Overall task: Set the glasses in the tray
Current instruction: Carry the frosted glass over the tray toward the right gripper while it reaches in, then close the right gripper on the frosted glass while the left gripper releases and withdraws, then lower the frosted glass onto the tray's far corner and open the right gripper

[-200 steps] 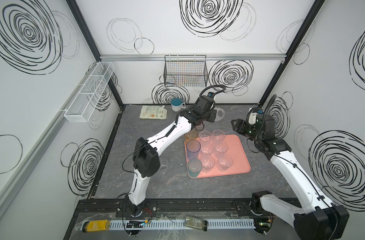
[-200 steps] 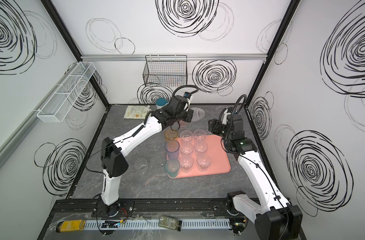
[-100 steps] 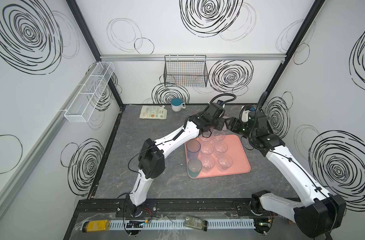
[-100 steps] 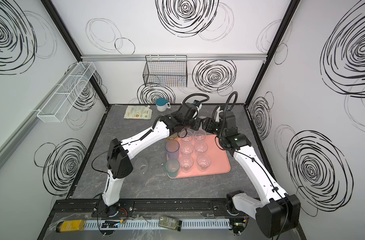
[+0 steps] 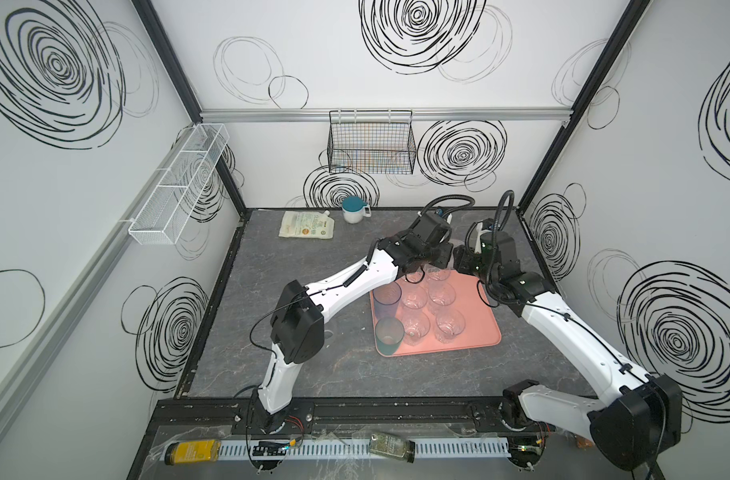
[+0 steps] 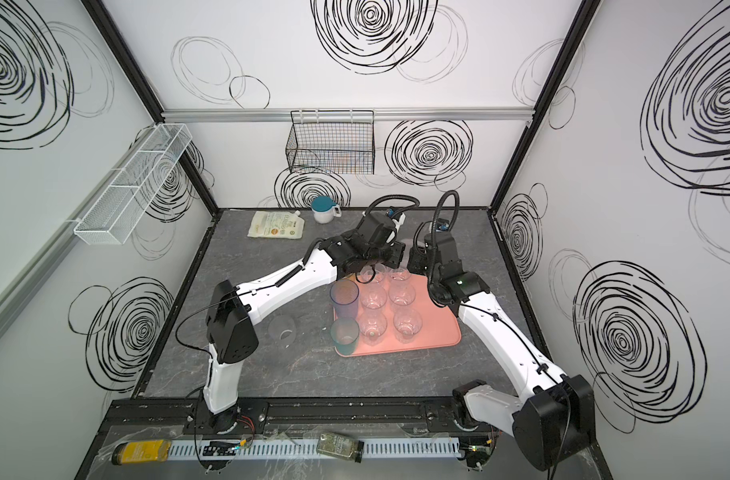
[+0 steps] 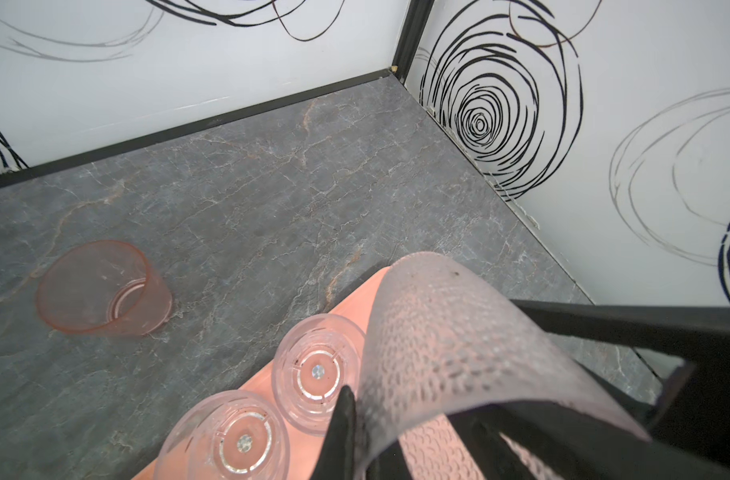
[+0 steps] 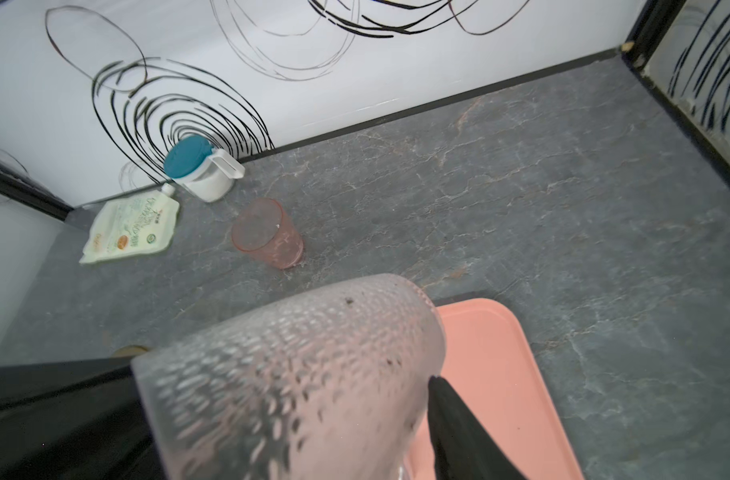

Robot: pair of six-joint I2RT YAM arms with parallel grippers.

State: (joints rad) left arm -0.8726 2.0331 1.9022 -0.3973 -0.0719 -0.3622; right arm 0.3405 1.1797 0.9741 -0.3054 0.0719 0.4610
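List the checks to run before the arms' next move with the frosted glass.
1. Left gripper pinches the frosted glass wall: ok.
2. Right gripper straddles the same glass; firm hold: cannot tell.
3. Bare room on the tray: ok.
4. Pink glass in tray: not ok, stands on the table.
5. Clear glass in tray: not ok, also on the table.

Both top views are looking steeply down from high at the front over the whole grey marbled counter (image 5: 271, 257). Both wrist cameras are looking across the counter toward the walls, with the frosted glass up close and part of the flat salmon-pink tray (image 8: 500, 353) below.
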